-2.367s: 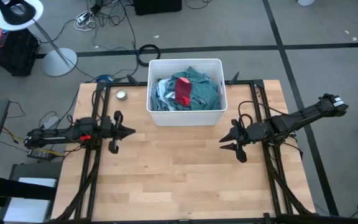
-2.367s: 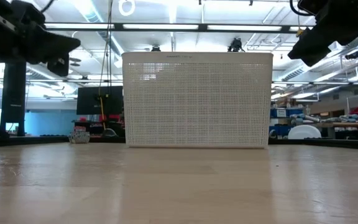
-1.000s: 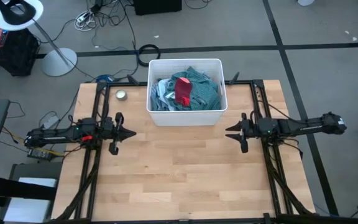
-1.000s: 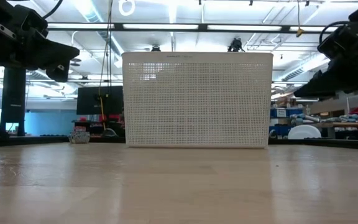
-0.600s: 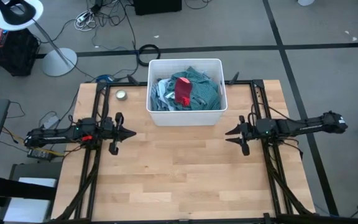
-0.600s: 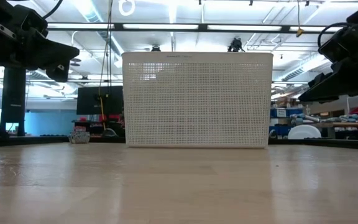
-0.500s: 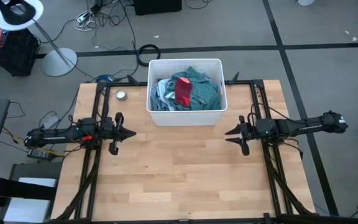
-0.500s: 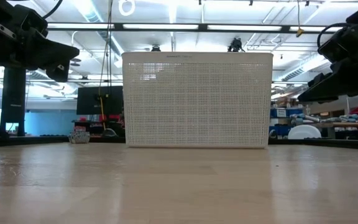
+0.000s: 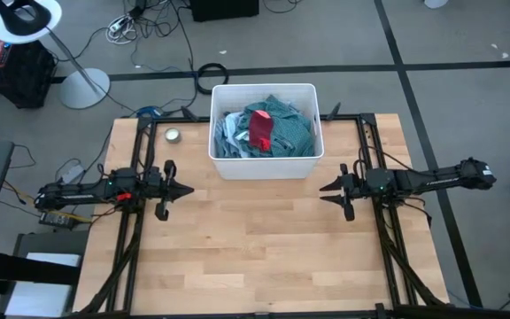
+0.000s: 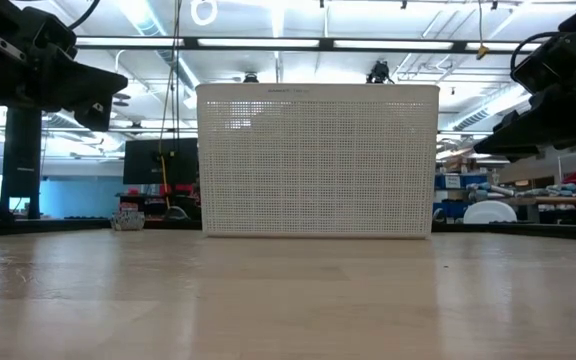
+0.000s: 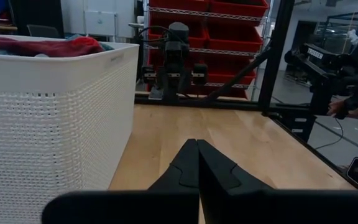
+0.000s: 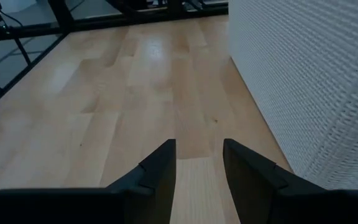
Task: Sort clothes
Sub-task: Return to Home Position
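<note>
Your left gripper (image 11: pixel 197 155) has its two dark fingers pressed flat together on nothing; your right gripper (image 12: pixel 199 146) has its fingers spread, with only bare wood in the gap. Both arms lie low and stretched nearly level over the light wooden plank table (image 9: pixel 255 248), one reaching in from each side edge, tips aimed inward at each other, just in front of the white perforated rectangular plastic bin (image 9: pixel 264 166) and clear of it. You'll find the heap of teal and light blue soft clothes (image 9: pixel 286 135) inside that bin at the table's far middle, the small red fabric sock (image 9: pixel 260 129) on top.
</note>
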Tool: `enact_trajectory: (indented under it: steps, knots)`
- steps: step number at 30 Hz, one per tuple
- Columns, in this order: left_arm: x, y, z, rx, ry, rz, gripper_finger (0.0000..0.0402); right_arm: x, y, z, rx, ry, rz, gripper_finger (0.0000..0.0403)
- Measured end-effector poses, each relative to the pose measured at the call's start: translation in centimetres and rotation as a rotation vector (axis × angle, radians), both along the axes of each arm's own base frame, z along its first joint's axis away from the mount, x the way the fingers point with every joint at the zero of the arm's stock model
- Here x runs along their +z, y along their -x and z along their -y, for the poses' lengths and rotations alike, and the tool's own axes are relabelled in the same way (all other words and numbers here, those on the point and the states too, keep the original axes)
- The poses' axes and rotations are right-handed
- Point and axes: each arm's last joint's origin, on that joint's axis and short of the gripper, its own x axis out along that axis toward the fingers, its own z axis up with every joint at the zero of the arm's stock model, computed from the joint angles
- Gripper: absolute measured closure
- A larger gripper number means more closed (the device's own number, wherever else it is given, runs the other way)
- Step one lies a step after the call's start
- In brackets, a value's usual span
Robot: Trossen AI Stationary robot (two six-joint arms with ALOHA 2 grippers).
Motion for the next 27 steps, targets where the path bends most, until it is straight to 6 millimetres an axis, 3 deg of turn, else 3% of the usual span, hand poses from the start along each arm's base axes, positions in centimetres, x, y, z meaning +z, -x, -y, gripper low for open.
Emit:
enact_trajectory:
  steps: [7, 15, 27]
  knots:
    - [0.03, 0.00, 0.00, 0.000, 0.000, 0.003, 0.0401, 0.04, 0.00, 0.07, -0.023, 0.005, 0.002, 0.0269]
    - [0.03, 0.00, 0.00, 0.000, 0.000, 0.003, 0.0401, 0.12, 0.13, 0.83, -0.288, 0.050, 0.015, 0.0269]
    - [0.02, 0.00, 0.00, 0.000, 0.000, 0.003, 0.0401, 0.13, 0.14, 0.83, -0.288, 0.057, 0.013, 0.0269]
